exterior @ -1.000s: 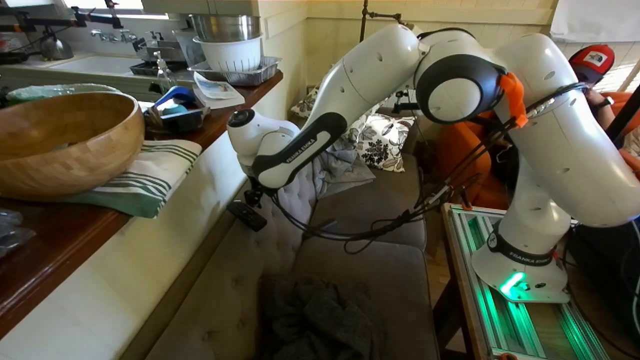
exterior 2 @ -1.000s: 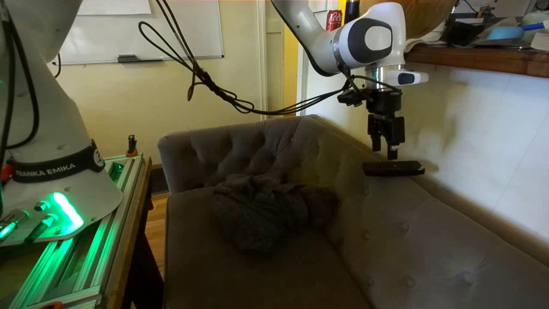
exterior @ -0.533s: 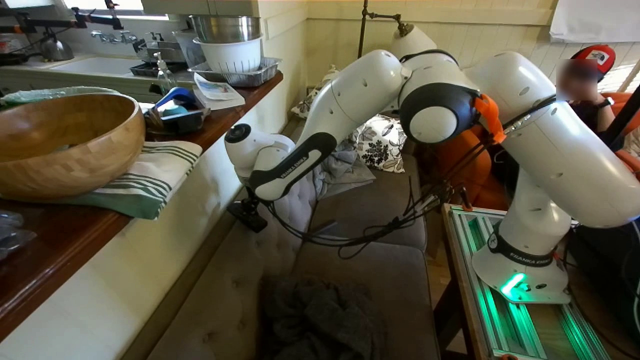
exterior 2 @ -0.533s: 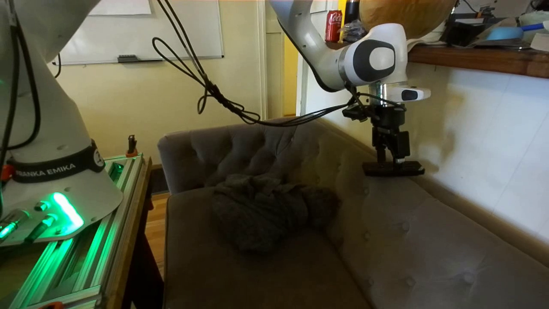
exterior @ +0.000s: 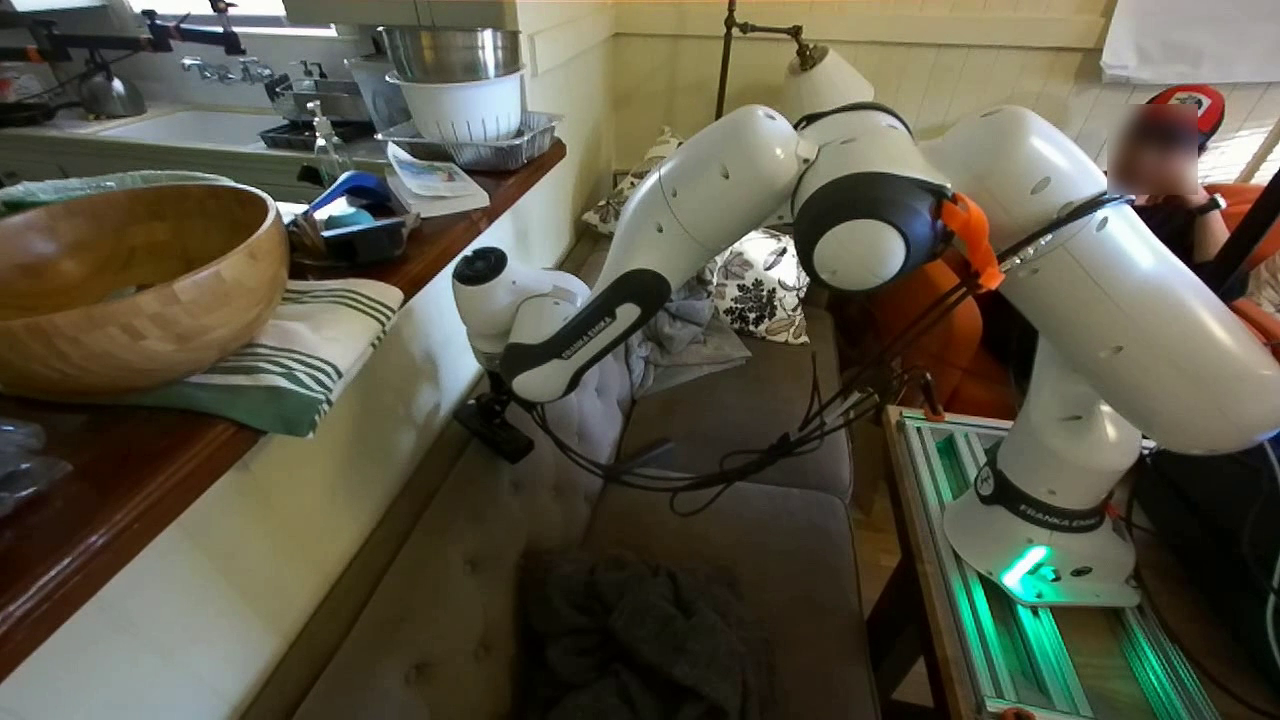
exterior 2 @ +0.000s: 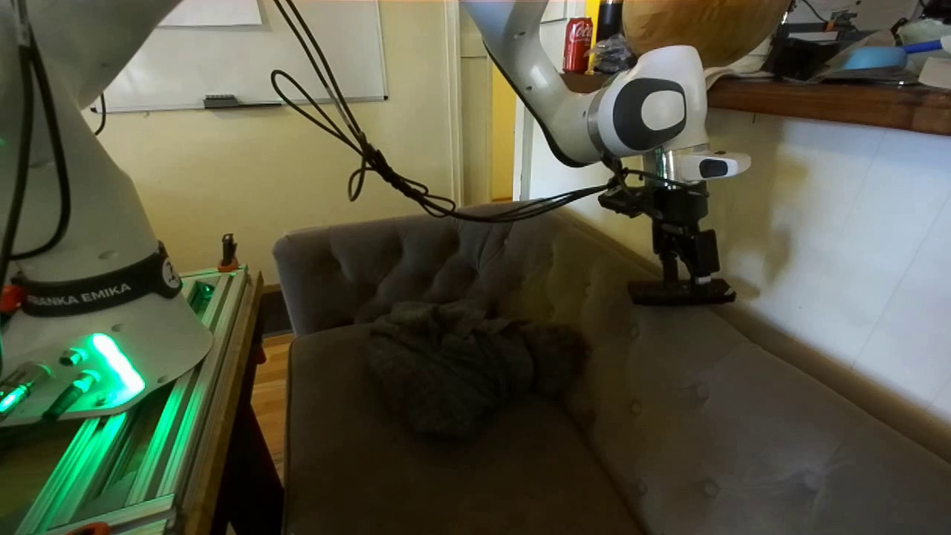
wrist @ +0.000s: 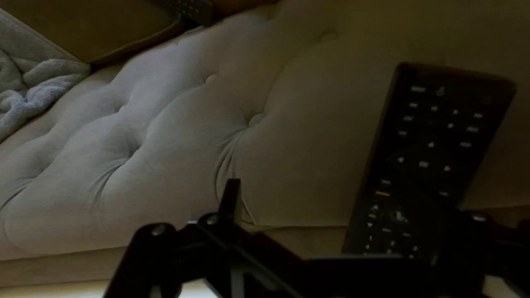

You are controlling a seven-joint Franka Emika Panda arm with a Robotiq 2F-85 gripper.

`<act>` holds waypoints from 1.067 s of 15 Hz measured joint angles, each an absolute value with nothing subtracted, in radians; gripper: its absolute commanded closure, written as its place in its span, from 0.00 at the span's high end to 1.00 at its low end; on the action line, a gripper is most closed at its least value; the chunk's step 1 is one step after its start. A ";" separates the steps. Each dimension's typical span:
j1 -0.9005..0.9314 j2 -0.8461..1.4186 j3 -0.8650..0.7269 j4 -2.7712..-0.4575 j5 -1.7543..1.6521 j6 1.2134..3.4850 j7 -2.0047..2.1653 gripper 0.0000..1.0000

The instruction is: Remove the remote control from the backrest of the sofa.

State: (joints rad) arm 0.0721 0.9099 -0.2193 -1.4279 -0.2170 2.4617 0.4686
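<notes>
Our pincer (exterior 2: 686, 278) gapes wide and empty, so we should centre it over the remote (wrist: 430, 136) at the wrist view's right before squeezing.

White arm (exterior: 1130, 300), black FRANKA EMIKA collar (exterior: 1045, 512), orange strap (exterior: 966, 226), black cables (exterior 2: 383, 169), green base light (exterior: 1026, 567), black tool (exterior 2: 686, 278)
</notes>
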 measured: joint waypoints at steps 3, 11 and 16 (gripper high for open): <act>0.071 0.907 -0.223 -1.463 -0.207 2.596 0.482 1.00; 0.083 0.909 -0.217 -1.540 -0.111 2.779 0.475 1.00; 0.098 0.913 -0.223 -1.549 -0.081 2.779 0.476 1.00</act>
State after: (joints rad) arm 0.0976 0.9130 -0.2227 -1.5490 -0.0811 2.7795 0.4756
